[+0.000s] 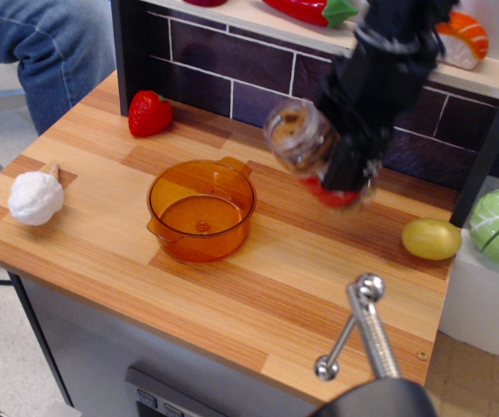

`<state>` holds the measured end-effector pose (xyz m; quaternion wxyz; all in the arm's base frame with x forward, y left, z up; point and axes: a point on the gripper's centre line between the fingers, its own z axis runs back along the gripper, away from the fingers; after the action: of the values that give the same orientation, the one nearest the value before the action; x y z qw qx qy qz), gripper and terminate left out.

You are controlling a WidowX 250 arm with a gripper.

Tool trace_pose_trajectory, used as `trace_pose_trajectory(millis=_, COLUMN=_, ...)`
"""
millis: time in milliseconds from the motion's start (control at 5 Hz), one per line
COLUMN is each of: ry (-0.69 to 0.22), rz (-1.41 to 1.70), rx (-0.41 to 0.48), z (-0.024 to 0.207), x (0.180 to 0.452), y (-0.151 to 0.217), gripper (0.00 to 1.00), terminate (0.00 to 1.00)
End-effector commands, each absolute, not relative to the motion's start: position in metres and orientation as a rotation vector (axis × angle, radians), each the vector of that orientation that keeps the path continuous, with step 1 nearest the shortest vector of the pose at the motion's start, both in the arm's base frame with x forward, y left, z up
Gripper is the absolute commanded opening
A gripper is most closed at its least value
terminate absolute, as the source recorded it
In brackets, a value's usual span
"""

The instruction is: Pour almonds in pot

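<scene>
The clear jar of almonds (302,139) with its red-and-white label is off the counter, held in the air and tilted with its open mouth toward the upper left. My black gripper (347,149) is shut around the jar's lower body and is blurred by motion. The orange translucent pot (202,209) stands on the wooden counter, below and to the left of the jar. The pot looks empty. The almonds sit inside the jar; none are seen falling.
A red strawberry toy (149,114) lies at the back left and a white ice cream cone toy (36,198) at the left edge. A yellow lemon toy (432,239) lies right. A purple brick wall (232,69) backs the counter. A metal lever (362,326) rises at the front.
</scene>
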<state>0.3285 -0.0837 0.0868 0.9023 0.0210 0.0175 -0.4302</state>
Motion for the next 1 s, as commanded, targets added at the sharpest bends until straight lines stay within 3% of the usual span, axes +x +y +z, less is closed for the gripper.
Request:
trace_pose_trajectory(millis=0, ry=-0.346, rz=-0.742, rx=0.073, z=0.119, x=0.348, y=-0.065, gripper=0.0, terminate=0.0)
trace_pose_trajectory(millis=200, ry=-0.52, rz=-0.623, rx=0.142, z=0.115, x=0.35, y=-0.054, gripper=0.0, terminate=0.0)
trace_pose_trajectory(millis=800, ry=-0.769, rz=-0.279, rx=0.201, z=0.1, x=0.349, y=-0.036, gripper=0.0, terminate=0.0)
